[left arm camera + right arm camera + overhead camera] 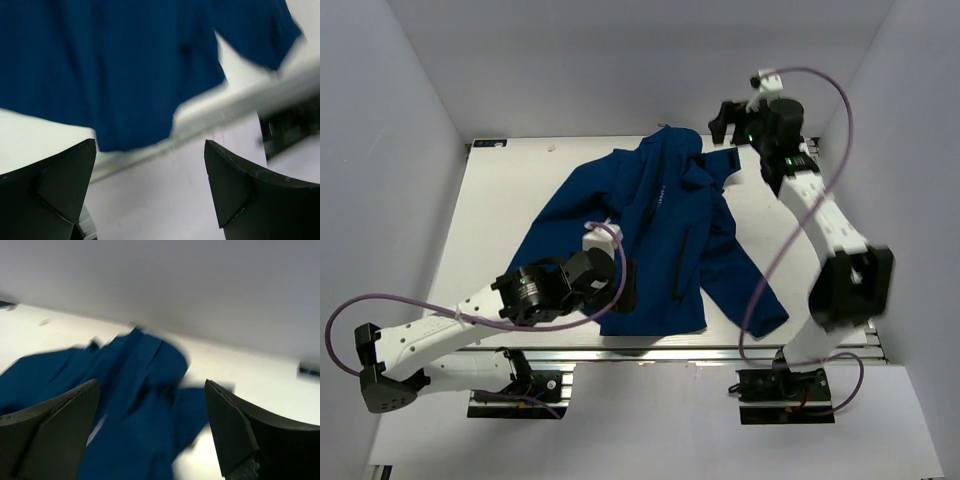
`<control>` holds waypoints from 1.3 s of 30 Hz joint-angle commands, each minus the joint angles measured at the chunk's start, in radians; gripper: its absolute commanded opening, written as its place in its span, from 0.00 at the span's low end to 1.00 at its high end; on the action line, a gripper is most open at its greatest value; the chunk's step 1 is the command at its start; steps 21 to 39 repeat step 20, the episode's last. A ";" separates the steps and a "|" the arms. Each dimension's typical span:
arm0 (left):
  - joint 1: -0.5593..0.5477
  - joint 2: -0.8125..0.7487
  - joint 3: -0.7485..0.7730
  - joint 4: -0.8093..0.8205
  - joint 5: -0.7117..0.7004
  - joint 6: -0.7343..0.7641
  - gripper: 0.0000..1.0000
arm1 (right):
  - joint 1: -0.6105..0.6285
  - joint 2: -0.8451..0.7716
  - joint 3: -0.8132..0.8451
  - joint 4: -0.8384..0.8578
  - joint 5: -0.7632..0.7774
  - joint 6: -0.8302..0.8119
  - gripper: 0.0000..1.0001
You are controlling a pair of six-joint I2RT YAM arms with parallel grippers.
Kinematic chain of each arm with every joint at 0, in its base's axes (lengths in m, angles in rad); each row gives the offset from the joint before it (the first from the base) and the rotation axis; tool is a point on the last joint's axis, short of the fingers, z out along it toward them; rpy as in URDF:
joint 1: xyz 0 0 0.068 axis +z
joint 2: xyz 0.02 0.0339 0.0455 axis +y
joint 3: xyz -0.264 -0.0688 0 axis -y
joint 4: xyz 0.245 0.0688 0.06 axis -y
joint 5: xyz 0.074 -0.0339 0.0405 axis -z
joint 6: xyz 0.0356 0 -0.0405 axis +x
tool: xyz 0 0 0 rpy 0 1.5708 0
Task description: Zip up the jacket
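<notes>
White smooth bench (500, 230). Soft royal-blue jacket (660, 240) spread on it, dark zipper line (678, 258) down front, pale chest lettering (660, 196) unreadable. Left gripper (150, 150) at jacket's hem, right gripper (152, 385) near its collar, both spread wide, empty.

1. A lab robot test cell is indicated.
2. A white table (500, 220) is boxed in by plain grey panels (620, 60) at 9, 12 and 3 o'clock.
3. An aluminium extrusion rail (660, 352) is seen along the 6 o'clock edge.
4. Black base plates (520, 393) are bolted below that rail, one under each arm.
5. Purple cables (765, 272) are looped loose off both arms.
</notes>
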 commanded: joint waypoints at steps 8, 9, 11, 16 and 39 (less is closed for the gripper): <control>0.650 0.105 0.144 0.011 -0.163 0.014 0.98 | 0.014 -0.598 -0.501 -0.422 0.159 0.247 0.89; 0.692 0.114 0.153 0.021 -0.143 0.026 0.98 | 0.014 -0.656 -0.510 -0.477 0.167 0.252 0.89; 0.824 0.151 0.173 0.023 -0.079 0.057 0.98 | 0.014 -0.745 -0.557 -0.514 0.210 0.272 0.89; 0.970 0.193 0.165 0.034 0.065 0.108 0.98 | 0.014 -0.897 -0.660 -0.516 0.264 0.283 0.90; 0.990 0.182 0.138 0.075 0.108 0.121 0.98 | 0.013 -0.947 -0.699 -0.515 0.272 0.287 0.89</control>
